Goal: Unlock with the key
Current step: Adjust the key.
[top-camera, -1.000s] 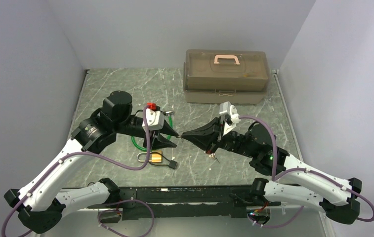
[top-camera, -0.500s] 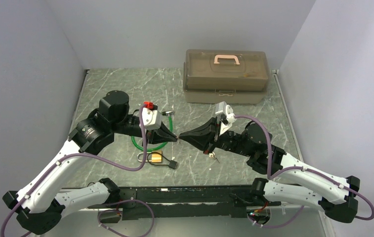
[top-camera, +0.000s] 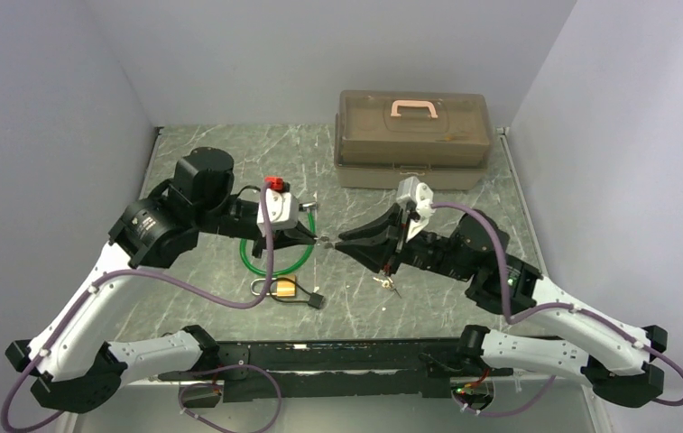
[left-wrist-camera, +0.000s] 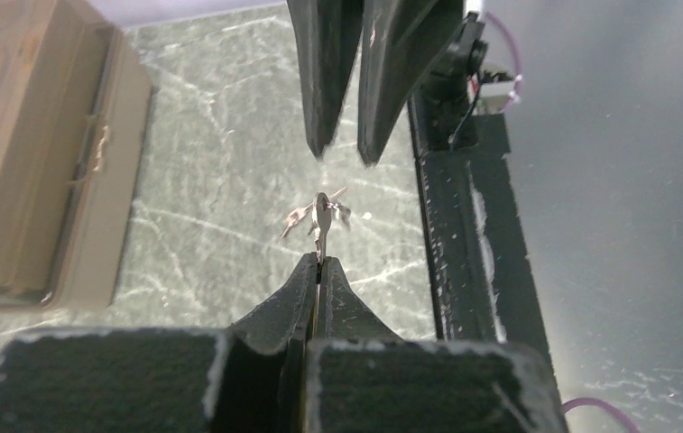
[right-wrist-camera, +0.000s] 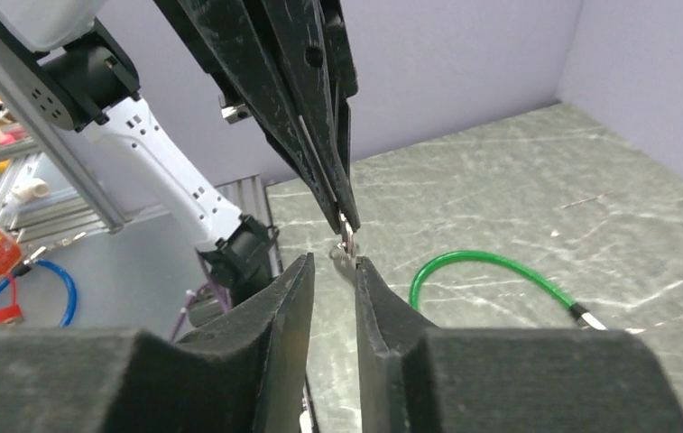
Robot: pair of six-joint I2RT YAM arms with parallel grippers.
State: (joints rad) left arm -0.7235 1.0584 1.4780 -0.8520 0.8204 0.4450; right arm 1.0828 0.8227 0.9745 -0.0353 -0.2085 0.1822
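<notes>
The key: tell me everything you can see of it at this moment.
The key is tiny, thin and silver, as of metal, a single loose key; a small bunch of keys lies apart from it on the table below. The left gripper is shut on one end and holds it in the air above the table. Its free end points at the right gripper, whose jaws stand open just short of it, not touching.

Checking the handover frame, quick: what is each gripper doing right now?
Left gripper: closed, pinching the key.
Right gripper: open, holding nothing.
</notes>
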